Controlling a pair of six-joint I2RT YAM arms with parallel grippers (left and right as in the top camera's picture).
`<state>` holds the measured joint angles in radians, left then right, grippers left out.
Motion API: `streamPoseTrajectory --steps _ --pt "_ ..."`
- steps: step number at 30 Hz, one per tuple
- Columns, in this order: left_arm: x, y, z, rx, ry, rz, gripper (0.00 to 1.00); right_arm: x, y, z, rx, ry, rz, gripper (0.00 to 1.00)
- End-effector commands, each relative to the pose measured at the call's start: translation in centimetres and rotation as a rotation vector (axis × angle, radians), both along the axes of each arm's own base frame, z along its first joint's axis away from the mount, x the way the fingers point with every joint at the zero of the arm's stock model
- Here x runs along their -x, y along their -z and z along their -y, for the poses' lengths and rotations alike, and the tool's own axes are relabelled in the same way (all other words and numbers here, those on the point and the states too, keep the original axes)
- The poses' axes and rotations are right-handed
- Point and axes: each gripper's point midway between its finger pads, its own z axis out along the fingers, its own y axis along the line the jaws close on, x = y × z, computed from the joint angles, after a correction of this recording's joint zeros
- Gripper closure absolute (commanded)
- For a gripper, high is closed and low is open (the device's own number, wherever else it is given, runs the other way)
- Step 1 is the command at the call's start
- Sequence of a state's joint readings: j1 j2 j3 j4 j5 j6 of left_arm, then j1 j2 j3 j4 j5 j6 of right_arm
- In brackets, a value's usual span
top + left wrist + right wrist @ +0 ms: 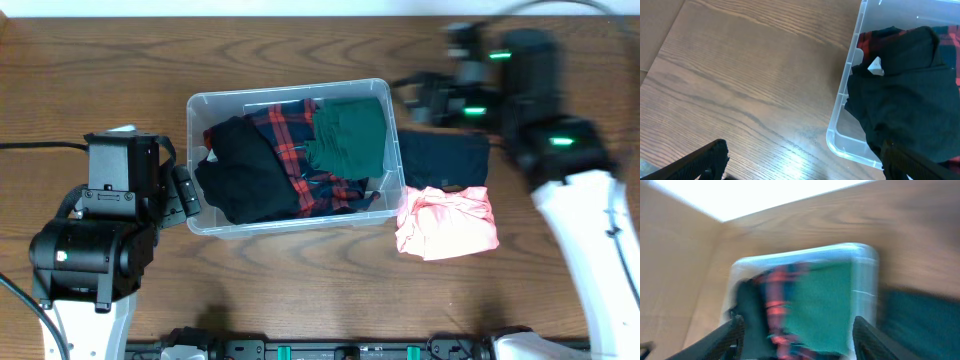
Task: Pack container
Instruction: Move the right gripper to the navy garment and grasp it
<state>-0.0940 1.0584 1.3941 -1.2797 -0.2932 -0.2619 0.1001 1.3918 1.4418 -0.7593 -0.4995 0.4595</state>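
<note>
The clear container [200,105] sits mid-table and holds a black garment [240,170], a red plaid shirt [290,130] and a green garment [350,135]. It also shows in the left wrist view [840,107] and, blurred, in the right wrist view [865,280]. A dark navy garment [445,160] and a pink garment [447,222] lie on the table right of the container. My left gripper [800,162] is open and empty over bare table at the container's left end. My right gripper [800,335] is open and empty, above the container's right end.
The wooden table [300,290] fills the view. The left arm's body [100,230] stands at the front left. The right arm [560,150] reaches in from the right.
</note>
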Motion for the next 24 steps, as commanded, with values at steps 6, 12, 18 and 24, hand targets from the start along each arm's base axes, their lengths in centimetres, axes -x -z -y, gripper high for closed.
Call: streamPoseTrajectory --steps 6,12,18,24 --pt "0.1 -0.1 -0.3 -0.01 -0.016 0.003 0.02 -0.1 9.3 14.0 0.053 0.318 -0.276 0.08" --pt "0.1 -0.1 -0.3 -0.01 -0.016 0.003 0.02 0.1 18.0 17.3 0.056 0.337 -0.424 0.05" --pt "0.1 -0.1 -0.3 -0.01 -0.016 0.003 0.02 -0.4 24.5 17.3 0.04 0.299 -0.534 0.06" --pt "0.1 -0.1 -0.3 -0.01 -0.016 0.003 0.02 -1.1 28.6 15.1 0.002 0.209 -0.576 0.08"
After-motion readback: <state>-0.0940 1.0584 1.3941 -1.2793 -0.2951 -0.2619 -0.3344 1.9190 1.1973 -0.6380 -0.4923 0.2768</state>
